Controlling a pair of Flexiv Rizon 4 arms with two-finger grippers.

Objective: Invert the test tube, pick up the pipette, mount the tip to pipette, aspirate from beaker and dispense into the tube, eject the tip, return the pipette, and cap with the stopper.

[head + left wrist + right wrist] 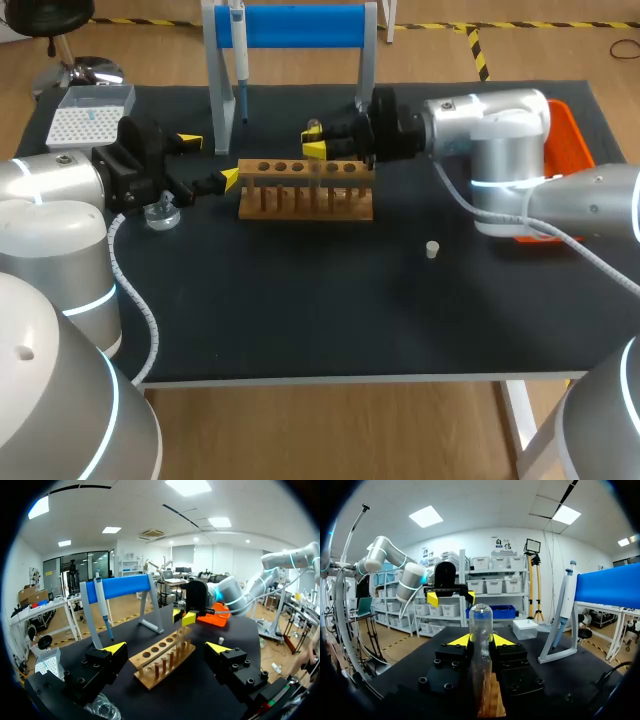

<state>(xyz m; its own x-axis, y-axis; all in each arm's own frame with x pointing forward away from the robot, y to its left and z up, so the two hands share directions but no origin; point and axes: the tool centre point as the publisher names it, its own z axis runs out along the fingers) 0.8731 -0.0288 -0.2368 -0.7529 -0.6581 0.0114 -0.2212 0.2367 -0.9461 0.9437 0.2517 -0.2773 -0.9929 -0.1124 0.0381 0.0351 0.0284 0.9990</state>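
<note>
My right gripper [315, 141] hovers over the right half of the wooden rack [305, 192] and is shut on a clear test tube [481, 635]. The tube stands upright with its rounded end up, in the rack [491, 700]. My left gripper [210, 160] is open at the rack's left end, with nothing between its fingers [114, 647]. In the left wrist view the rack [162, 662] lies ahead of it, with the right gripper [184, 616] beyond. The pipette [240, 55] hangs on the blue stand. A small stopper [432, 249] lies in front of the rack.
A glass beaker [160, 214] sits by the left gripper, and a tip box [90, 112] stands at the back left corner. An orange tray [568, 140] lies at the right edge behind my right arm. The blue stand [300, 25] rises behind the rack.
</note>
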